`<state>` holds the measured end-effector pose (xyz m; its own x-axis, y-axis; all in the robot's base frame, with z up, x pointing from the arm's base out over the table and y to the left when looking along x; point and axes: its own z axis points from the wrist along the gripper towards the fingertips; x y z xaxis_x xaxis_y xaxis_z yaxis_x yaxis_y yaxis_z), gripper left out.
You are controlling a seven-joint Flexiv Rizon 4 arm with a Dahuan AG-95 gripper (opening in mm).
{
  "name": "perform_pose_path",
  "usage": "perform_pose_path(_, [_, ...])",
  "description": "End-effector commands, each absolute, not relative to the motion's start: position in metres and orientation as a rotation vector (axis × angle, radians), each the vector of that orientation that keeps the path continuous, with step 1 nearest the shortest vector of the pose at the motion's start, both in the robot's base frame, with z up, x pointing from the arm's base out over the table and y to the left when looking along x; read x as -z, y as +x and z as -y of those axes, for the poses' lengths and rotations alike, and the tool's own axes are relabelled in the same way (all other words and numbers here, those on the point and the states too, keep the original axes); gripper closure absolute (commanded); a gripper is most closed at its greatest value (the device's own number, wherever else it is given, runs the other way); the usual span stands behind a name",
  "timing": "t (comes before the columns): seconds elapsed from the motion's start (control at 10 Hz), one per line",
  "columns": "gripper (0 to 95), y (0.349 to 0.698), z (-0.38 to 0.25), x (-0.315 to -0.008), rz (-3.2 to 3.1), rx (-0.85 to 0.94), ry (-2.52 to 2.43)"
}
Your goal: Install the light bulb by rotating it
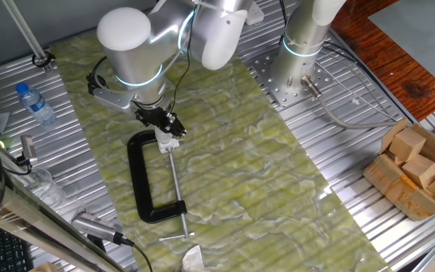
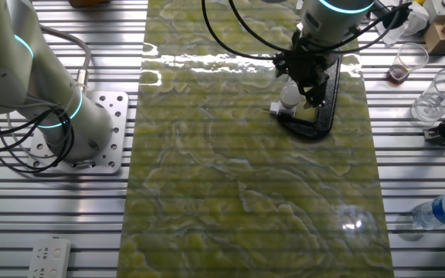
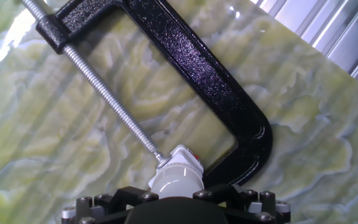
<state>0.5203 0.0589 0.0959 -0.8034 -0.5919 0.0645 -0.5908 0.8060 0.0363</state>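
The green mat (image 1: 240, 159) was spread across the table, and on it the black clamp (image 1: 143, 177) was laid flat; everything else is placed here by reference to that clamp. Across the clamp's opening ran its threaded screw (image 3: 110, 99), and at the screw's tip, against the inside of the clamp's closed end, the white socket (image 3: 185, 160) was pinned. The bulb (image 3: 174, 180) was seated on top of that socket, and directly above it the gripper (image 2: 304, 73) was positioned.

The bulb's long axis appeared to stand upright, base down in the socket and rounded end up toward the hand; in the hand view it was seen nearly end-on. How far the fingers were spread, and whether the bulb was actually held, could not be told: the fingertips were hidden by the hand's own body.

The step was judged to be the turning-in. For this to go well, the wrist's turning axis should be kept in line with the bulb's axis, a light, even grip applied, and only gentle downward pressure given, so the thread is followed and the clamp is not dragged across the mat.
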Motion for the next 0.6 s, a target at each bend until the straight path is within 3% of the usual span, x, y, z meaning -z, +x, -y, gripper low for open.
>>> perform_pose_path(0.1, [0.0,0.5209,-0.0591,-0.0953,2.918,0.022,0.954])
perform_pose_path(0.6, [0.0,0.5207,-0.0590,-0.0952,2.915,0.022,0.960])
